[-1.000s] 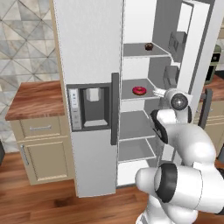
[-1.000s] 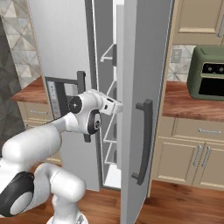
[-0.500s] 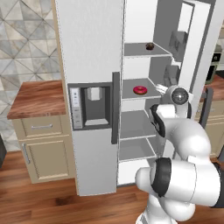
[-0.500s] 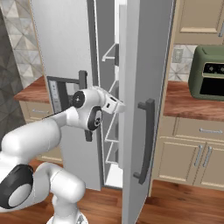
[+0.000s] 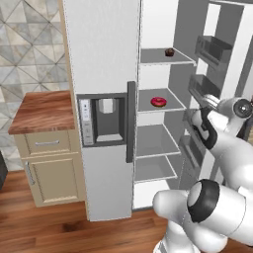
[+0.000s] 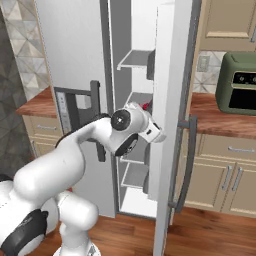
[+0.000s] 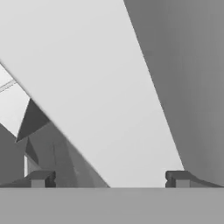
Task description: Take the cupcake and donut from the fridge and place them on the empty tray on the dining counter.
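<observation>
On middle fridge [image 5: 106, 59] shelf: donut [image 5: 158, 102], loose, untouched. One shelf up: cupcake [image 5: 169, 52], set back from front edge. Right door swung wide; door bins close beside arm. Gripper [image 7: 109, 178] spread wide, grasping nothing, nosed against pale door panel, well short of donut. Risk, judged: wrist clips door or bins while swinging in; hasty reach nudges donut off shelf edge.

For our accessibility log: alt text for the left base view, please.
An open fridge holds a donut on its middle shelf and a cupcake one shelf higher. The white robot arm reaches in from the lower right.
</observation>
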